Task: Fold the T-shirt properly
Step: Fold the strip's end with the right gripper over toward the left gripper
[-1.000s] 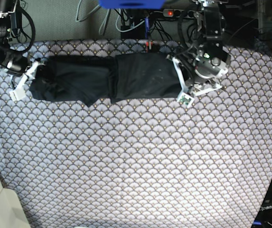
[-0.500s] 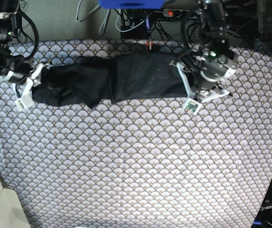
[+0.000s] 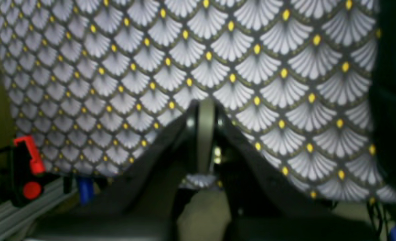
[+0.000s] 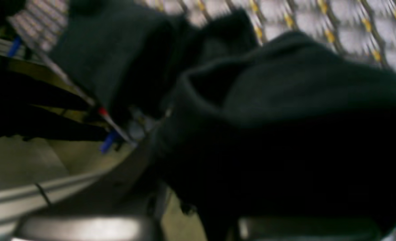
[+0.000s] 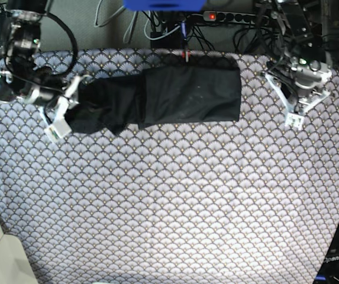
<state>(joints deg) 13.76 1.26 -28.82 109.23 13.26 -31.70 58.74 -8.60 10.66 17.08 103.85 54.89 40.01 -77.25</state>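
The black T-shirt [image 5: 175, 94] lies as a long folded strip along the far side of the table. Its right end lies flat with a straight edge, and its left end is bunched. My right gripper [image 5: 71, 111], on the left of the base view, is shut on that bunched left end. Dark cloth [image 4: 285, 117] fills the right wrist view. My left gripper [image 5: 289, 103] hangs to the right of the T-shirt, apart from it, shut and holding nothing. In the left wrist view its closed fingertips [image 3: 205, 110] hover over the tablecloth, with the T-shirt [image 3: 392, 100] at the frame's right edge.
A fan-patterned tablecloth [image 5: 175, 201] covers the table. Cables and a power strip [image 5: 222, 16] run behind the far edge, with a small red part [image 5: 185, 56] at that edge. A pale object [image 5: 0, 254] sits at the near left corner.
My right gripper has carried the T-shirt's left end to the right, bunching it. My left gripper has moved away from above the right end, to the right.
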